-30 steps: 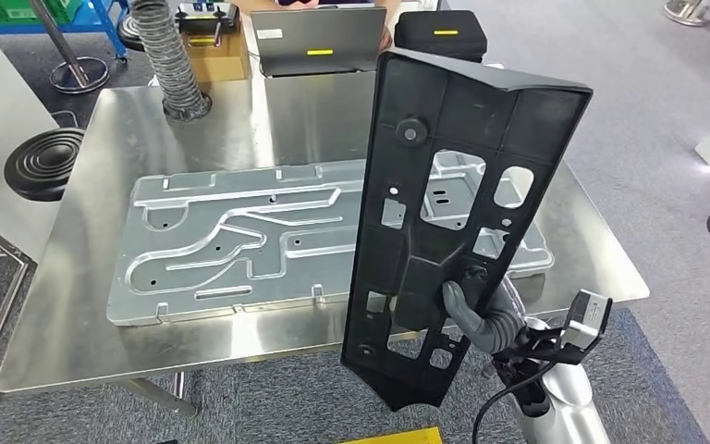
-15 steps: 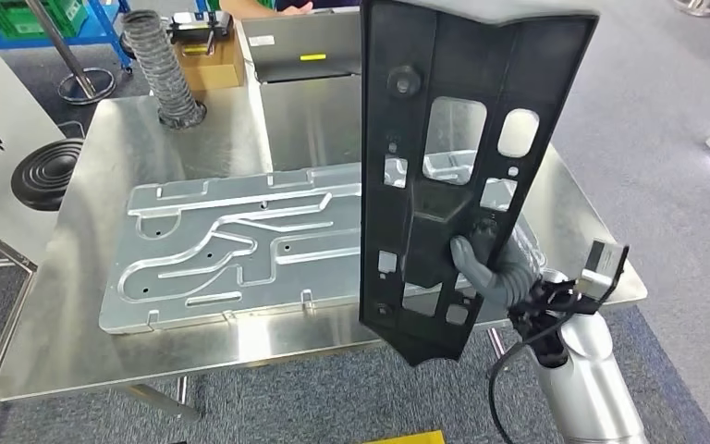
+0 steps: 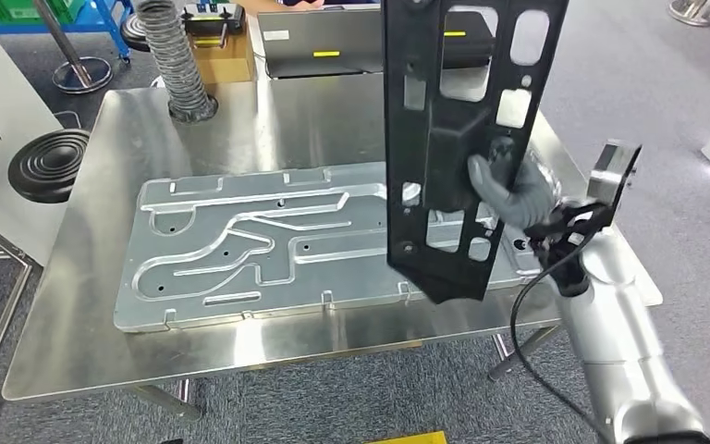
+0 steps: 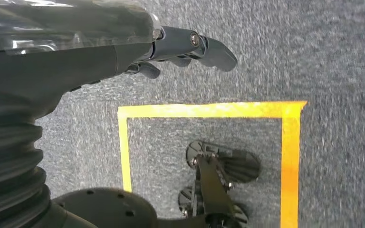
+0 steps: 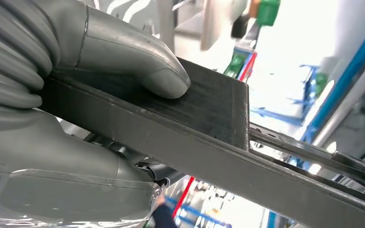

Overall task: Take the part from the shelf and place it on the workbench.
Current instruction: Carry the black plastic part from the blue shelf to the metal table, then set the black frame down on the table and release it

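Over the last second the long black plastic panel with cut-out windows (image 3: 458, 139) rises and moves farther out over the right part of the stainless-steel surface (image 3: 83, 305), upright, its lower tip now above the embossed grey metal plate (image 3: 259, 245) lying there. The right robot hand (image 3: 508, 194) keeps its grip on the panel's right edge, thumb pressed on its face. The left robot hand (image 4: 180, 45) hangs over grey carpet, fingers loosely extended and empty; lowering the panel likely comes next.

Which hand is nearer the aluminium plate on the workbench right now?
Right. The right hand holds the black part above the aluminium plate; the left hand hangs over the carpet.
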Tool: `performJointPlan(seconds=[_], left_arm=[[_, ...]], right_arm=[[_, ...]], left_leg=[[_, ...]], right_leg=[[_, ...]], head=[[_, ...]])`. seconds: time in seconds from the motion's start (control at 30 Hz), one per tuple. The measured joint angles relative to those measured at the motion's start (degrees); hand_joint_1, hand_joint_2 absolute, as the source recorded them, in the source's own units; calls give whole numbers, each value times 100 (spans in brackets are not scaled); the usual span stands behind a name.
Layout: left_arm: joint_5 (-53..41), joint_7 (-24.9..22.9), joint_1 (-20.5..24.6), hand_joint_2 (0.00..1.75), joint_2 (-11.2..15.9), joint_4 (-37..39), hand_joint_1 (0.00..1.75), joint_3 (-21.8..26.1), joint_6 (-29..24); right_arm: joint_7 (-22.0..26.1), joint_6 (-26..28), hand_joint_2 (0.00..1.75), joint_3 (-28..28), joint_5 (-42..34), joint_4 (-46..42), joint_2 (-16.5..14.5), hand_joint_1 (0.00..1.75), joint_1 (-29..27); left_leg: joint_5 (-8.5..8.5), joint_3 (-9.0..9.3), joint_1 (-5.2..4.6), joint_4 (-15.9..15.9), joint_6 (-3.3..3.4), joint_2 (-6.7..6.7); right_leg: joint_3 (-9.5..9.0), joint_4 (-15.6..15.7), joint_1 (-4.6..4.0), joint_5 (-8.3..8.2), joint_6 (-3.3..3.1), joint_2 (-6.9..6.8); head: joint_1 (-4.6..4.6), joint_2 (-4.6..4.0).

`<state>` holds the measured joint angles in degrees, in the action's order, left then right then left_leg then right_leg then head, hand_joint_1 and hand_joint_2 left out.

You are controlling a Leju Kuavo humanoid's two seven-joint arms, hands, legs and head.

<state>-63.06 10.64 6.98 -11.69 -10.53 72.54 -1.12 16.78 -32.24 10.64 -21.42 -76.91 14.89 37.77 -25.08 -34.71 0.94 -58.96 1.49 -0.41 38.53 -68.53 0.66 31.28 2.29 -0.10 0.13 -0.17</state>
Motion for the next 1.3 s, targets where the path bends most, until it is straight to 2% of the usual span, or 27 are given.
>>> performJointPlan(seconds=[0.03, 0.07, 0.1, 0.13, 0.2, 0.23, 0.27, 0.33, 0.4, 0.47, 0.53, 0.57, 0.6, 0.63, 0.7, 0.77, 0.87, 0.93, 0.97, 1.03, 1.07, 1.1, 1.13, 1.17, 1.23, 1.27, 1.3], left_arm=[[-1, -1, 1, 175, -1, 0, 0, 0, 1], [-3, -1, 0, 175, -1, 0, 0, 0, 1], [-6, -2, 1, 175, -1, -1, 0, 0, 1], [-10, -2, 3, 175, -1, -1, 0, 0, 2], [-17, -2, 8, 175, -8, 1, 0, 0, 7], [-19, -2, 12, 175, -13, 1, 0, -1, 9], [-19, -2, 14, 175, -17, 2, 0, -1, 11], [-18, -2, 13, 175, -24, 2, 0, -1, 14], [-17, 4, 13, 175, -26, 2, 0, -1, 21], [-19, 14, 20, 175, -26, 2, 0, -2, 34], [-23, 18, 16, 175, -26, 2, 0, -1, 49], [-25, 19, 10, 175, -26, 2, 0, -1, 55], [-26, 22, 6, 175, -26, 2, 0, 0, 60], [-26, 28, 5, 175, -26, 2, 0, 0, 64], [-24, 47, 9, 175, -25, 2, 0, 0, 72], [-18, 68, 13, 175, -23, 2, 0, -1, 76], [-11, 109, 6, 175, -23, 2, 0, 0, 80], [-11, 133, 8, 175, -27, 2, 0, 2, 82], [-15, 141, 14, 175, -28, 2, 0, 3, 81], [-29, 156, 19, 175, -30, 2, 0, 3, 78], [-40, 162, 17, 175, -30, 2, 0, 4, 77], [-50, 172, 15, 175, -31, 2, 0, 4, 77], [-58, 184, 15, 175, -31, 2, 0, 4, 78], [-62, 197, 16, 175, -31, 2, 0, 4, 79], [-66, 218, 22, 175, -31, 2, 0, 4, 87], [-67, 222, 26, 175, -32, 2, 0, 3, 92], [-67, 223, 28, 175, -32, 2, 0, 3, 95]], right_arm=[[-6, 18, 175, 18, 19, 142, 36, 175, 124], [-8, 31, 175, 37, 42, 269, 65, 175, 228], [-9, 44, 175, 64, 82, 403, 96, 175, 334], [-9, 56, 175, 92, 127, 524, 130, 175, 440], [19, 106, 175, 146, 248, 737, 204, 175, 690], [56, 155, 175, 176, 337, 836, 239, 175, 819], [103, 217, 175, 211, 449, 932, 273, 175, 933], [227, 394, 175, 295, 748, 1099, 333, 175, 1094], [361, 631, 175, 409, 1173, 1211, 372, 175, 1214], [466, 878, 175, 553, 1630, 1312, 384, 175, 1374], [522, 1087, 175, 702, 2048, 1415, 388, 175, 1513], [537, 1167, 175, 779, 2250, 1465, 391, 175, 1559], [551, 1243, 175, 854, 2448, 1510, 396, 175, 1594], [568, 1319, 175, 922, 2633, 1550, 403, 175, 1630], [615, 1520, 175, 1059, 3034, 1616, 419, 175, 1731], [663, 1729, 175, 1200, 3428, 1710, 432, 175, 1893], [694, 2002, 175, 1421, 3993, 1903, 451, 175, 2125], [699, 2183, 175, 1561, 4336, 1982, 473, 175, 2235], [699, 2287, 175, 1629, 4507, 2015, 491, 175, 2287], [689, 2528, 175, 1767, 4908, 2084, 534, 175, 2364], [675, 2657, 175, 1847, 5155, 2117, 559, 175, 2381], [659, 2773, 175, 1933, 5412, 2145, 588, 175, 2387], [643, 2877, 175, 2021, 5658, 2170, 618, 175, 2390], [629, 2963, 175, 2108, 5879, 2190, 648, 175, 2399], [612, 3109, 175, 2269, 6252, 2223, 695, 175, 2449], [606, 3180, 175, 2346, 6430, 2239, 709, 175, 2484], [603, 3244, 175, 2429, 6603, 2261, 720, 175, 2513]], left_leg=[[-3, 1, -3, -1, 6, 0], [-6, 3, -6, -2, 10, -1], [-10, 9, -7, -2, 11, -6], [-16, 20, -10, -3, 11, -13], [-31, 39, -23, -3, -1, -32], [-36, 37, -33, -5, -15, -40], [-38, 29, -39, -3, -35, -45], [-35, 20, -37, 13, -90, -50], [-89, 2, -39, -31, -155, -42], [-343, -182, -41, -451, -204, -22], [-684, -550, -30, -1228, -228, -5], [-771, -709, -27, -1534, -235, -1], [-745, -781, -26, -1644, -239, 0], [-609, -744, -26, -1523, -236, 1], [-180, -424, -27, -775, -205, 6], [35, -146, -36, -164, -161, 8], [42, -92, -44, -35, -86, -2], [66, -72, -22, 13, -27, -3], [75, -61, -8, 32, -4, -3], [74, -56, -7, 37, 19, -3], [71, -53, -8, 37, 23, -4], [67, -48, -8, 36, 25, -6], [63, -41, -8, 35, 24, -9], [56, -29, -8, 34, 20, -13], [37, -12, -21, 29, -4, -19], [30, -14, -29, 26, -24, -18], [27, -19, -35, 25, -49, -16]], right_leg=[[205, -392, 2, 139, 13, 0], [352, -648, 3, 190, 17, 0], [390, -668, 4, 111, 8, 0], [314, -453, 3, -70, -10, 1], [-41, 371, -14, -522, -75, 4], [-185, 713, -31, -648, -106, 6], [-267, 918, -51, -700, -131, 6], [-286, 1011, -78, -685, -163, 6], [-314, 1064, -48, -705, -211, 1], [-352, 1118, -17, -721, -260, -4], [-363, 1118, -29, -709, -288, -3], [-369, 1114, -34, -701, -295, -1], [-374, 1107, -37, -693, -298, 4], [-382, 1095, -39, -680, -295, 8], [-400, 1056, -39, -637, -271, 16], [-386, 1004, -60, -600, -228, 21], [-364, 1002, -74, -598, -154, 19], [-314, 871, -61, -496, -100, 16], [-210, 640, -50, -362, -70, 16], [147, -104, -28, -27, -13, 15], [329, -447, -18, 82, 7, 14], [434, -617, -11, 85, 16, 14], [436, -569, -4, -15, 15, 14], [331, -303, 1, -208, 3, 14], [-40, 512, -12, -611, -50, 14], [-175, 814, -28, -718, -78, 15], [-246, 983, -47, -755, -102, 17]], head=[[0, 0], [1, 0], [1, 0], [1, 0], [1, 0], [0, 0], [0, 0], [0, 0], [-1, 0], [-2, 0], [-2, 0], [-2, 0], [-2, 0], [-2, 0], [-2, 0], [-2, -1], [-2, 0], [-2, 0], [-2, 0], [-2, 0], [-2, 0], [-2, 0], [-2, 0], [-2, 0], [-2, 0], [-2, 0], [-2, 0]])
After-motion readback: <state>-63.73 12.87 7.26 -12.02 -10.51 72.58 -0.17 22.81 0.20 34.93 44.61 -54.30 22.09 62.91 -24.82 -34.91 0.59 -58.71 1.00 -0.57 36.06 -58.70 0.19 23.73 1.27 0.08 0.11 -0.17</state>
